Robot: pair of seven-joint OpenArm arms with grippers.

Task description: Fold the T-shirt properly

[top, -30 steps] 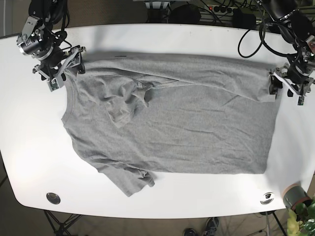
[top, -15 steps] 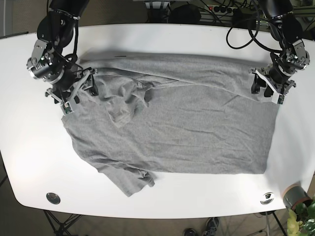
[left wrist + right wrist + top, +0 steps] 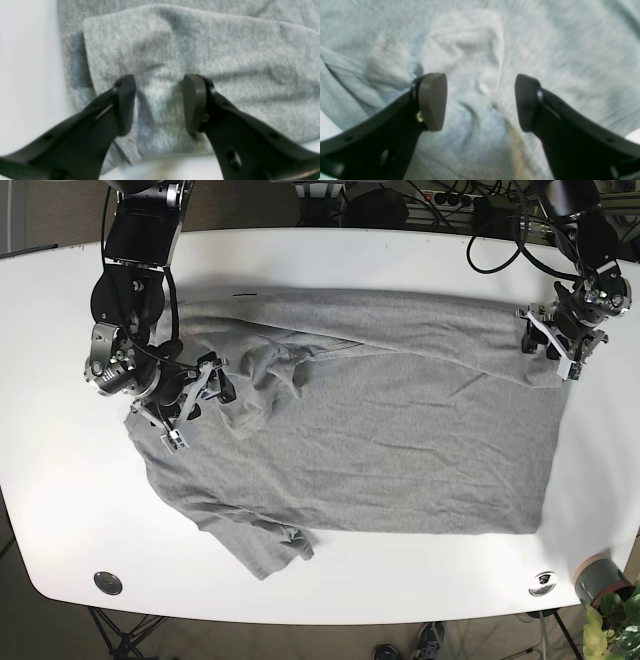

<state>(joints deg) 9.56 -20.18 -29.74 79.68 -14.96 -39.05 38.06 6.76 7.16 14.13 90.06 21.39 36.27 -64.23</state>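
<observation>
The grey T-shirt (image 3: 380, 440) lies spread on the white table (image 3: 50, 480), with a crumpled sleeve (image 3: 262, 385) folded onto its chest and another sleeve (image 3: 270, 545) at the front. My right gripper (image 3: 200, 402) hovers over the shirt just left of that crumpled sleeve. In the right wrist view it is open (image 3: 480, 102), its fingers (image 3: 432, 100) astride bunched fabric (image 3: 470, 75). My left gripper (image 3: 546, 348) sits at the shirt's far right corner. It is open (image 3: 158, 102) over a folded-over hem corner (image 3: 162, 50), fingertips (image 3: 195, 105) low on the cloth.
Two round metal discs (image 3: 108, 583) (image 3: 543, 582) are set into the table near its front edge. A small pot with a plant (image 3: 603, 582) stands past the front right corner. Cables and gear (image 3: 440, 200) lie behind the table's far edge.
My right gripper has travelled from the shirt's upper left corner down and right onto the cloth beside the crumpled sleeve. My left gripper came down toward the hem corner.
</observation>
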